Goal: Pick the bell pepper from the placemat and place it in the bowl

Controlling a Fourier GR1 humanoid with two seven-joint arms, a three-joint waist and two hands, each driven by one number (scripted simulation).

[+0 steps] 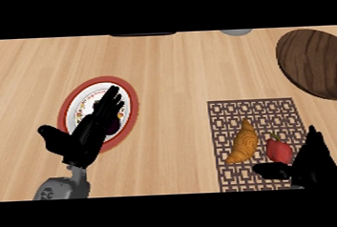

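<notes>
1. Two black robot hands came in from the lower edge, nearest the viewer.
2. At the left, the left hand [87,133] hovered with fingers straight and thumb spread, holding nothing, over one round white plate with a red rim [70,103]; something dark lay beneath the fingers, unclear what.
3. One brown lattice-patterned placemat [252,112] lay on the light wooden counter [169,72], right of centre.
4. On it lay one golden-brown croissant [244,143] and, just beside it to the right, one red bell pepper [279,149].
5. The right hand [313,166], fingers straight, thumb extended, stood just beside the pepper without gripping it.
6. One dark wooden bowl [316,61] sat at the upper right, well apart.
</notes>
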